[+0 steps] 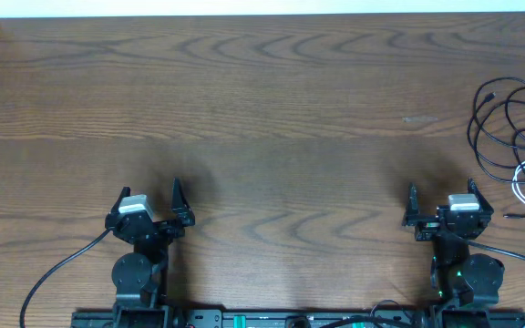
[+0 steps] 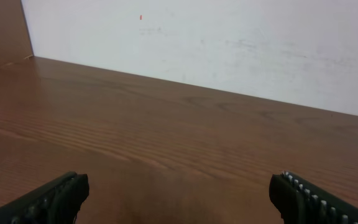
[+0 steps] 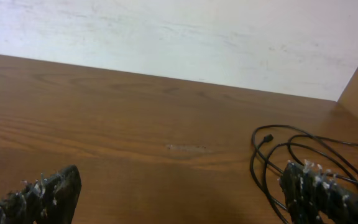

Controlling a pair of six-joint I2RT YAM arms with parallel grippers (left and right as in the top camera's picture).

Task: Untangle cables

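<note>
Wooden table (image 1: 262, 91): cables (image 1: 516, 137) lay tangled at right edge, beyond right gripper (image 1: 442, 189). It and left gripper (image 1: 149, 189) gaped wide, empty. Cables likely light, limp; pinch outer loop near plug (image 1: 488, 94).

Overhead top-down; wrists low, fwd; R shares cables (image 1: 520, 138)

The thin black and white tangled cables (image 1: 520, 146) are lying on the brown wooden table (image 1: 262, 82) at its right edge, ahead and right of the right gripper (image 1: 442, 188), well apart from the left gripper (image 1: 149, 189).
</note>
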